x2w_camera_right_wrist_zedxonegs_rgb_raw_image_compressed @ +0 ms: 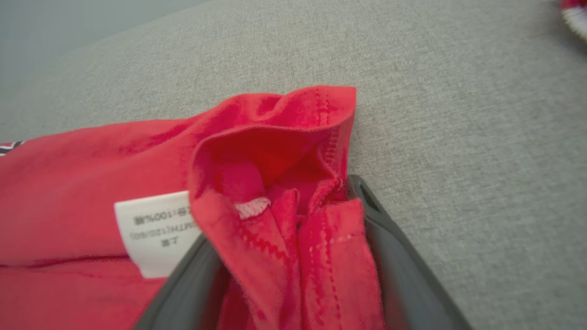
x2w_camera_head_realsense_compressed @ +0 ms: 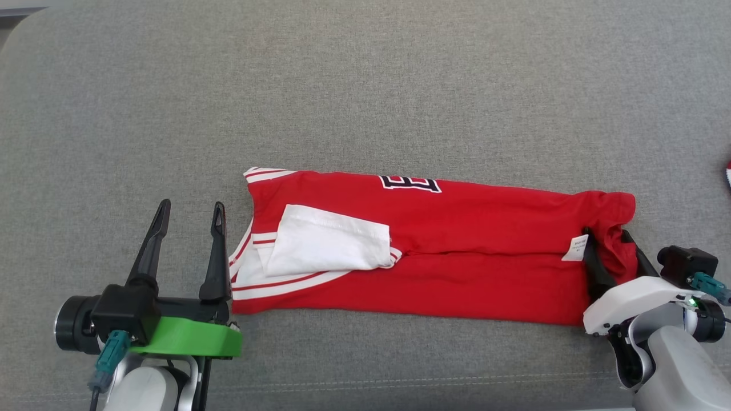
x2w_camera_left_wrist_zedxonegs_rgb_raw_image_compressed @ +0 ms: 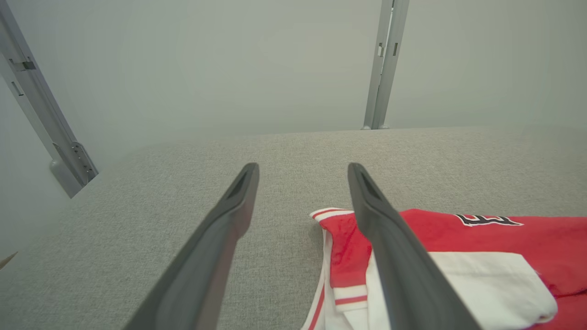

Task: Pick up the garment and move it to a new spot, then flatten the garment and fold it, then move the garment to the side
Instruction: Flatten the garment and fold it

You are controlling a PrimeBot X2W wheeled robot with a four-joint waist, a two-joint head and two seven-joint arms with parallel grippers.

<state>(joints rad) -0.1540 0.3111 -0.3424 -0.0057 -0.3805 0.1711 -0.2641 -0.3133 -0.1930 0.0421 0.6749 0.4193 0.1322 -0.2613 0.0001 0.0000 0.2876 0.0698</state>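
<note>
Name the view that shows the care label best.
Right wrist view: the care label is close up, print visible. The head view shows it as a tiny white tag at the right end of the garment.

The red knitted cloth garment (x2w_camera_head_realsense_compressed: 457, 274) looks soft and matt, with stitched hems and smooth white cloth trim. Its small white printed label (x2w_camera_right_wrist_zedxonegs_rgb_raw_image_compressed: 156, 233) is thin and smooth. The grey fabric-covered surface (x2w_camera_head_realsense_compressed: 365, 85) is coarse-woven and matt. The left gripper (x2w_camera_head_realsense_compressed: 192, 204) has matt dark plastic fingers (x2w_camera_left_wrist_zedxonegs_rgb_raw_image_compressed: 215, 256); its green plastic bracket (x2w_camera_head_realsense_compressed: 188, 339) shows a slight sheen.
</note>
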